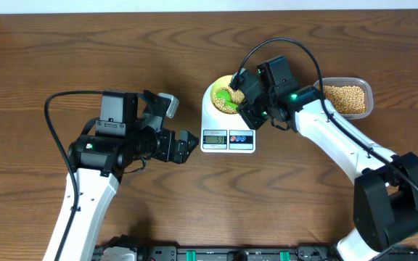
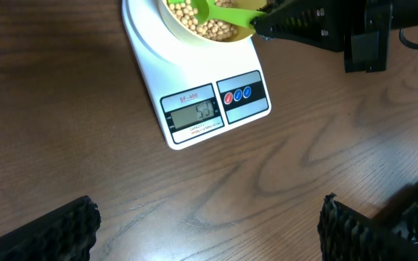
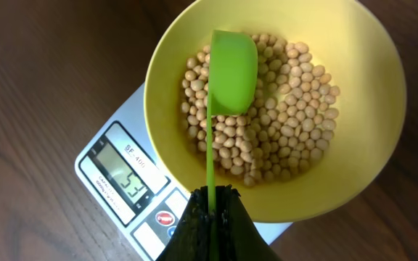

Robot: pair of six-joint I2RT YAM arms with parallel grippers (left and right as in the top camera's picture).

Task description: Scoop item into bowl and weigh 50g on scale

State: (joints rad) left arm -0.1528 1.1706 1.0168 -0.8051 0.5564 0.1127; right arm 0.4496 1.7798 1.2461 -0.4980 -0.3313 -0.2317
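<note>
- Right claw (image 3: 212, 199), lower centre: clamped on the green scoop (image 3: 232, 72) handle, cup over the bowl.
- Step: display (image 3: 125, 177) reads 53, likely slightly over; lift out a few beans gently, then recheck.
- Bowl (image 3: 369, 145), centred on the scale (image 3: 111, 130): beans (image 3: 296, 123) cover its bottom.
- Left claw (image 2: 209, 225), bottom edge: spread wide, empty.
- Clear tub (image 1: 366, 88), upper right: a shallow layer of beans.

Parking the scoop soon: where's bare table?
Bare wood in front of the scale, between left gripper and right arm; also the far edge left of the bowl. Crowded between bowl and tub, where the right gripper holds the scoop.
</note>
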